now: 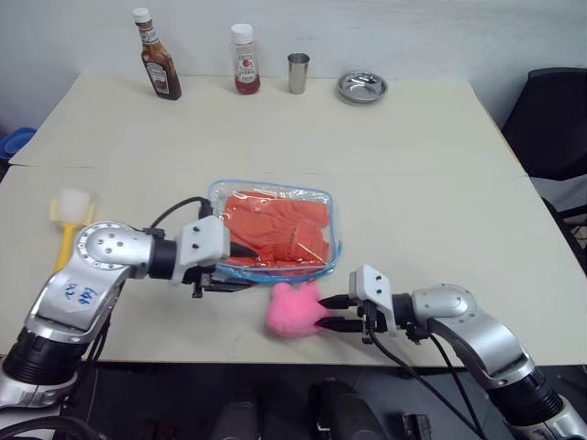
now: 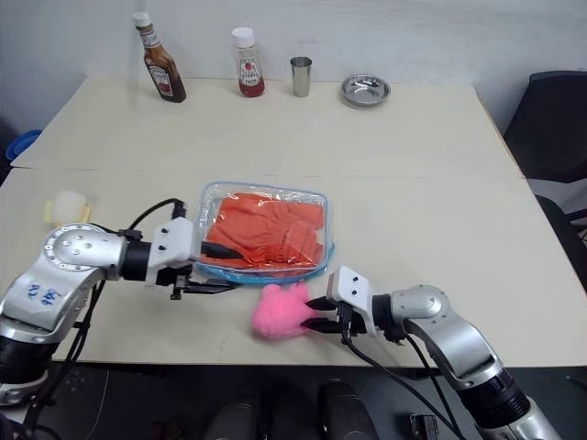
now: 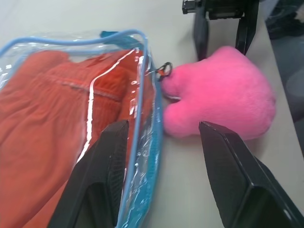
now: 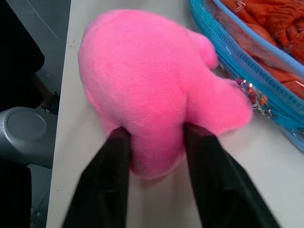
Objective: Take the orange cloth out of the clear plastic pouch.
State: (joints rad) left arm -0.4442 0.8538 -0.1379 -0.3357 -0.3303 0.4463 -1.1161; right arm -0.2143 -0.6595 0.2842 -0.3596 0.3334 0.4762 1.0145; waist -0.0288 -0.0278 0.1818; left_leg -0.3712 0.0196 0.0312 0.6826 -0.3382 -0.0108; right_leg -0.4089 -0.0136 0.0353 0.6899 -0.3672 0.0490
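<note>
Cream table (image 1: 431, 156) runs wide under both arms; along its far edge stand two sauce bottles (image 1: 159, 66), a steel cup (image 1: 298, 72) and a small steel dish (image 1: 361, 87), all well apart from the work. Yellow brush (image 1: 71, 220) lies at my left.

Pouch (image 1: 275, 229), clear with blue trim, lies flat near the front edge. Cloth (image 1: 275, 231) is inside it, folded and wrinkled, filling most of it. No part of it is out.

Pink plush (image 1: 293, 312) sits just beside the pouch's near edge, by the zipper pull (image 3: 164, 70); I cannot tell whether it is tied to the pull.

Left gripper (image 1: 229, 270) is at the pouch's near left side, fingers partly open: from the wrist view one finger (image 3: 97, 180) overlies the pouch, the other (image 3: 232, 175) is over bare table. It holds nothing that I can see.

Right gripper (image 1: 337, 312) comes in from the right with fingers (image 4: 111, 171) on either side of the plush's narrow end, touching it. Whether they clamp it I cannot tell.

My read: still the opening step. Next move calls for the left to pin the pouch while the right draws the pull along the zipper; only then can I reach the cloth.
</note>
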